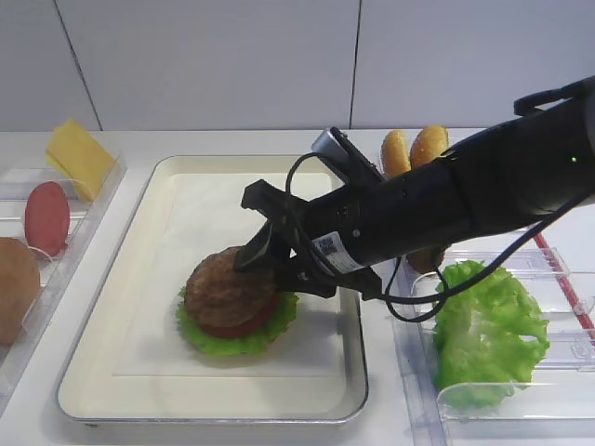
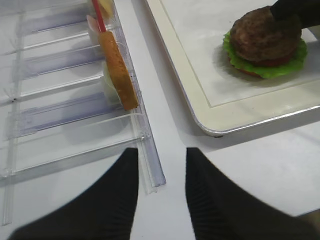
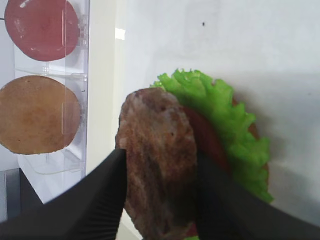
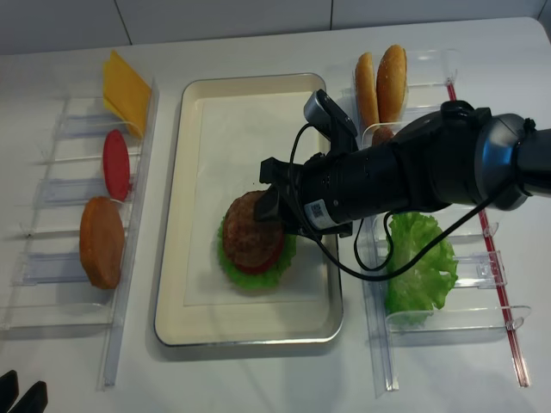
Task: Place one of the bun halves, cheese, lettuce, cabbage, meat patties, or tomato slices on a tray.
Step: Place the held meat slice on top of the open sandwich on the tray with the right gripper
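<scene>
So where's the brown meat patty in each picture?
Exterior high: meat patty left of centre, topping the stack.
Right wrist: meat patty bottom centre, between the right claw's fingers.
Left wrist: meat patty top right.
Realsense: meat patty centre.
Shared landmark: lettuce underneath.

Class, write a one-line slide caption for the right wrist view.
Right claw straddles a meat patty atop tomato and lettuce on the tray.
</scene>
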Available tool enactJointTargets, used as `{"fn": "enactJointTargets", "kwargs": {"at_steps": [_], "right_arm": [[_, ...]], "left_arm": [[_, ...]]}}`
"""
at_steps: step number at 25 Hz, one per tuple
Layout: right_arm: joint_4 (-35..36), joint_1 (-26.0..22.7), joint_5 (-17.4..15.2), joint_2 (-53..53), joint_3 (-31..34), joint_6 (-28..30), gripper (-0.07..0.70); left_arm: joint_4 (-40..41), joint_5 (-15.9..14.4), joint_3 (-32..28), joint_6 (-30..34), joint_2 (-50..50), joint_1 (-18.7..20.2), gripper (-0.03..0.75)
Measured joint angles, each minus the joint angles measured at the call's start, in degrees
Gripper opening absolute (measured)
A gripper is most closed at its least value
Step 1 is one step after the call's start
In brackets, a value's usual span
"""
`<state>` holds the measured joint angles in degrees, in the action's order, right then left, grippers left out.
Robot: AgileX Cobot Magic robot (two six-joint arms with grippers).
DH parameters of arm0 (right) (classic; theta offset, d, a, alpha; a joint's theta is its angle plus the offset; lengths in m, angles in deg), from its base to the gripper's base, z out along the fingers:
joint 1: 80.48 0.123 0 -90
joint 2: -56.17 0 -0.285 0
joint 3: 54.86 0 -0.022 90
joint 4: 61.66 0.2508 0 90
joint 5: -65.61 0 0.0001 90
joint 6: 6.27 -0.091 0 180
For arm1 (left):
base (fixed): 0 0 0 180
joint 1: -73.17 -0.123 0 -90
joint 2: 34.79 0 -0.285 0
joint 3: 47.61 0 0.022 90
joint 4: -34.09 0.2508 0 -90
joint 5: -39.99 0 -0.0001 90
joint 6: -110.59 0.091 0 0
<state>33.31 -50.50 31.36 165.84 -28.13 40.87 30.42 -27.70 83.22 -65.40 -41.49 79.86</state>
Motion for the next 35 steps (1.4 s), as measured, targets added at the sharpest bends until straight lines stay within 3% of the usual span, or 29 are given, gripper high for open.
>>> {"fn": "enactJointTargets", "kwargs": {"at_steps": [11,16,27,35], "right_arm": [[-1.4,0.0,0.0,0.0,0.0,-0.3,0.323],[-5.4,0.0,0.1,0.0,-0.2,-3.5,0.323],[-6.9,0.0,0.2,0.0,-0.5,-5.9,0.325],[-10.3,0.0,3.6,-2.8,-0.5,-7.1,0.325]], "left_arm": [[0.0,0.0,0.0,0.0,0.0,0.0,0.224],[0.0,0.0,0.0,0.0,0.0,0.0,0.224],[0.0,0.0,0.0,0.0,0.0,0.0,0.224],[0.0,0.0,0.0,0.0,0.0,0.0,0.224]]}}
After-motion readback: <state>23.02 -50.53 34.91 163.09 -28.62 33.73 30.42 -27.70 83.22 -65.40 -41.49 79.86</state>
